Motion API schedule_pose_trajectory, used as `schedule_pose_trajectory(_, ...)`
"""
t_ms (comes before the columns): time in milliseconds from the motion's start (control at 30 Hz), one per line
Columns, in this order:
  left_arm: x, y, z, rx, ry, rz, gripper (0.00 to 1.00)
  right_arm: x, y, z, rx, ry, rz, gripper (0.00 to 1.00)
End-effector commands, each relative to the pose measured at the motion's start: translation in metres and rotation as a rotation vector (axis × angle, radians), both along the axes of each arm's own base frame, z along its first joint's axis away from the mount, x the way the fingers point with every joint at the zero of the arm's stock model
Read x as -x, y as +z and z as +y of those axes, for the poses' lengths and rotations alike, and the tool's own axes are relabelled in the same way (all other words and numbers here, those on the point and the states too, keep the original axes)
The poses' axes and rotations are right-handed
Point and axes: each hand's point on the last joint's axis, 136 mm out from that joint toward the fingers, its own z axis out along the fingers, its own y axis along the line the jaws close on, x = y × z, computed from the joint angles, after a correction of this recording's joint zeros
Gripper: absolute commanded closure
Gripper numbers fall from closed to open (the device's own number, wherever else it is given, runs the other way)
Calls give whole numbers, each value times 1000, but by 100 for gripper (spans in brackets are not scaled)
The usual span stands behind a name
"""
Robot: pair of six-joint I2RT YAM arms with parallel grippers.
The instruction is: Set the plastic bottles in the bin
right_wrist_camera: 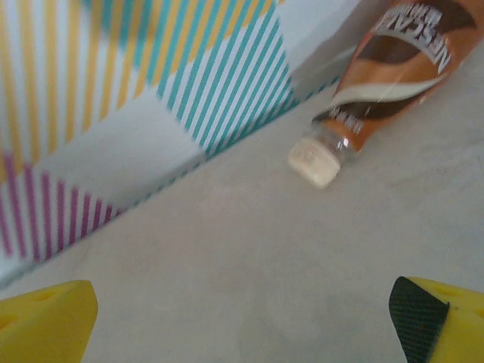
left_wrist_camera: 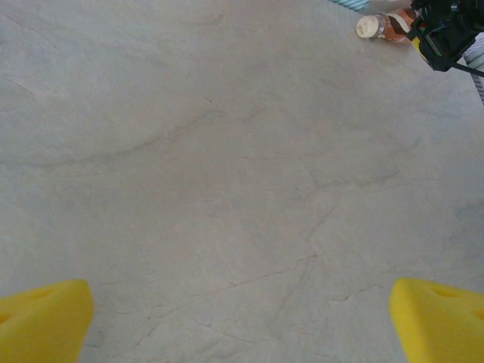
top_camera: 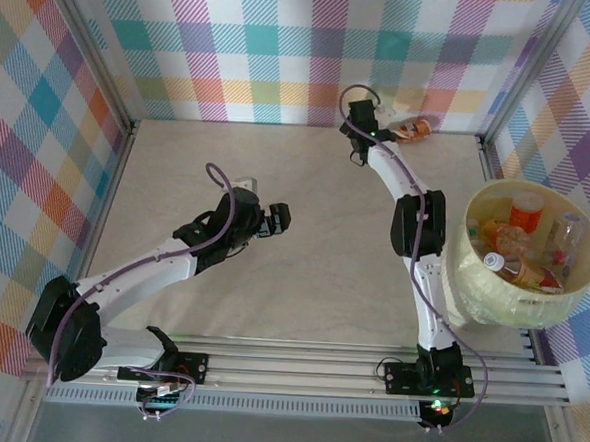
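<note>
One plastic bottle (top_camera: 417, 131) with a brown-orange label and a white cap lies on its side against the far wall (right_wrist_camera: 386, 68). It also appears far off in the left wrist view (left_wrist_camera: 382, 26). My right gripper (top_camera: 389, 127) hovers just left of it, open (right_wrist_camera: 242, 318), with bare table between the fingers and the bottle's cap a little beyond them. The bin (top_camera: 500, 304), a round cream tub at the right edge, holds several bottles, among them an orange one (top_camera: 526, 210) and a clear one (top_camera: 564, 238). My left gripper (top_camera: 283, 218) is open over mid-table (left_wrist_camera: 242, 318), holding nothing.
Plaid walls enclose the table on three sides, and the far wall (right_wrist_camera: 113, 98) stands close to the right gripper. The right arm's elbow (top_camera: 417, 220) stands just left of the bin. An aluminium rail (top_camera: 296, 366) runs along the near edge.
</note>
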Motion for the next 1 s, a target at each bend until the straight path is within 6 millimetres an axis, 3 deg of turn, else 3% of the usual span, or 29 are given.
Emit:
schedule_pose_trajectory(0, -12, -2, -7, 17, -5, -5, 0, -9, -22, -18, -32, -55, 36, 0)
schedule_pose_trajectory(200, -25, -10, -12, -15, -7, 12, 0, -30, -50, -33, -149, -27, 38, 8)
schedule_pose_trajectory(500, -39, -32, -16, -49, -18, 64, 0, -45, -92, -52, -233, -7, 57, 18)
schedule_pose_trajectory(733, -63, -51, -27, -73, -42, 102, 0, -73, -110, -67, -451, 10, -57, 23)
schedule_pose_trajectory(967, -81, -60, -38, -60, -52, 120, 0, -83, -117, -79, -525, -26, -119, 27)
